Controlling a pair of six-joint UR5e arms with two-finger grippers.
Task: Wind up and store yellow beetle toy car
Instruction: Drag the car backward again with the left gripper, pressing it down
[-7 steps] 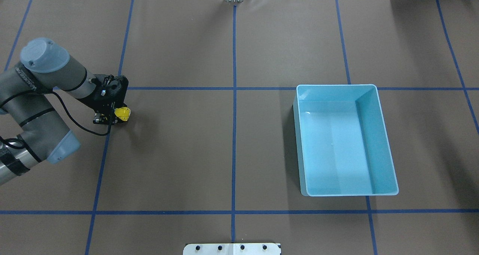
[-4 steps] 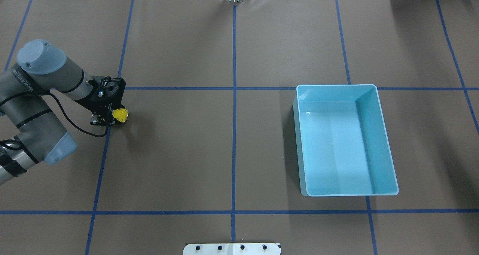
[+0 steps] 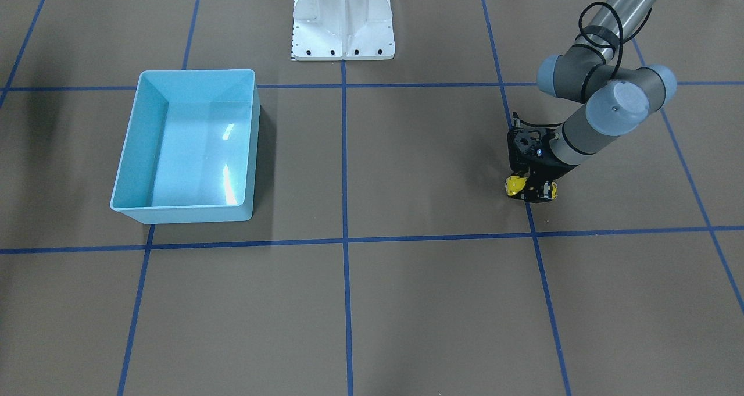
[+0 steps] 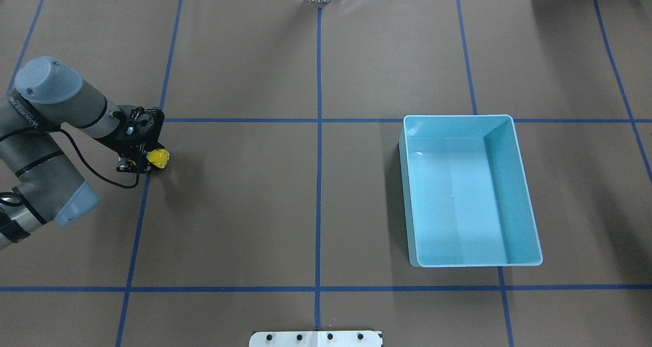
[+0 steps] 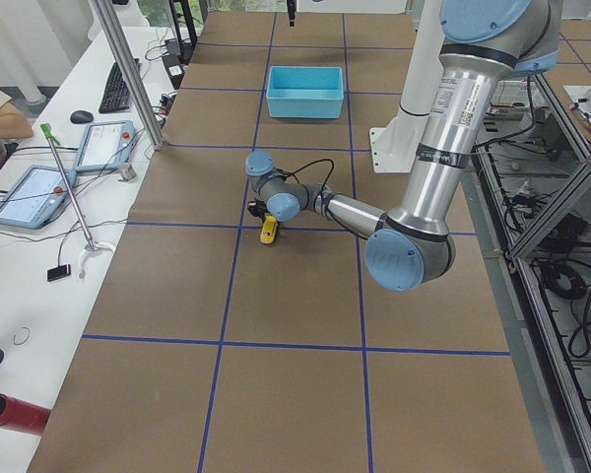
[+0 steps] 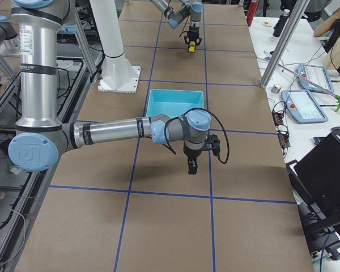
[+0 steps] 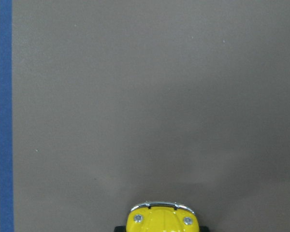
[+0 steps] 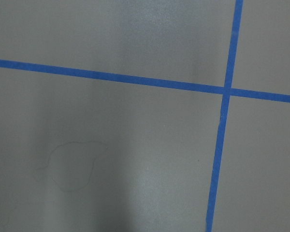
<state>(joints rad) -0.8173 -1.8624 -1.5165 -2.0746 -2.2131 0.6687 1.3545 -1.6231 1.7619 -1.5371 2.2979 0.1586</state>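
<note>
overhead exterior shows my left fingers [image 4: 138,162] clamped on the car [image 4: 158,157], well apart from the bin [image 4: 514,184]. whether my right fingers [image 6: 191,165] are open, i cannot tell.

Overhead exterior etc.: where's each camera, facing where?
Overhead: behind base, facing forward-down; left arm, yellow car, bin.
Front-facing: across table, facing base; left arm view-right.
Exterior left: table's left end; left arm near.
Exterior right: right end; right arm near.
Left wrist: down at car's bumper; no arm.
Right wrist: down at tape cross; no arm.
Shared: overhead, front-facing show car, bin.
</note>
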